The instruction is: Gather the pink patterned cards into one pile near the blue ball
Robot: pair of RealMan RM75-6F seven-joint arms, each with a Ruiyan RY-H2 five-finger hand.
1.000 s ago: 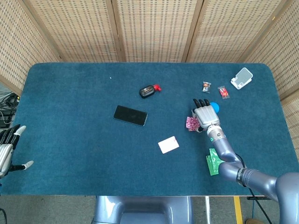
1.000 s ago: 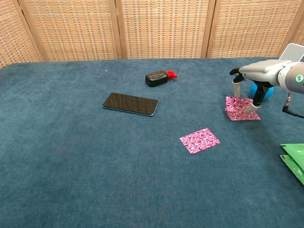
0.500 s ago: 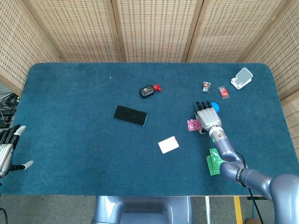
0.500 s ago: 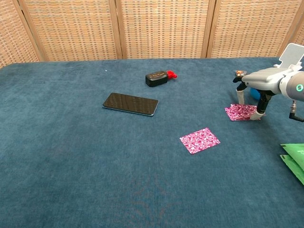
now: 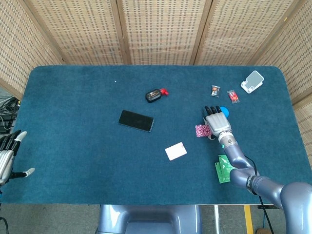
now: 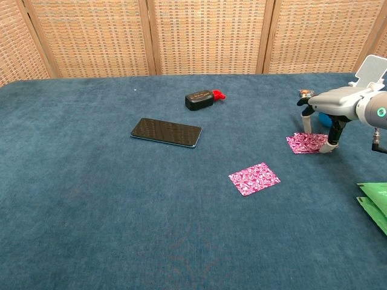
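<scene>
Right hand (image 6: 329,112) pinches one card (image 6: 307,142) just beside the ball (image 5: 224,111); this placing looks nearly done. Next: let go, fetch the other card (image 6: 254,178), farther from the ball.

The right hand (image 6: 329,112) hovers palm-down at about four o'clock on the table, its fingers pointing toward twelve and its fingertips (image 6: 328,145) angled down to the surface. Its forearm runs back toward five o'clock, bending at the elbow near the table's front edge. The left hand (image 5: 7,156) rests off the table at eight o'clock, fingers spread, holding nothing.
</scene>
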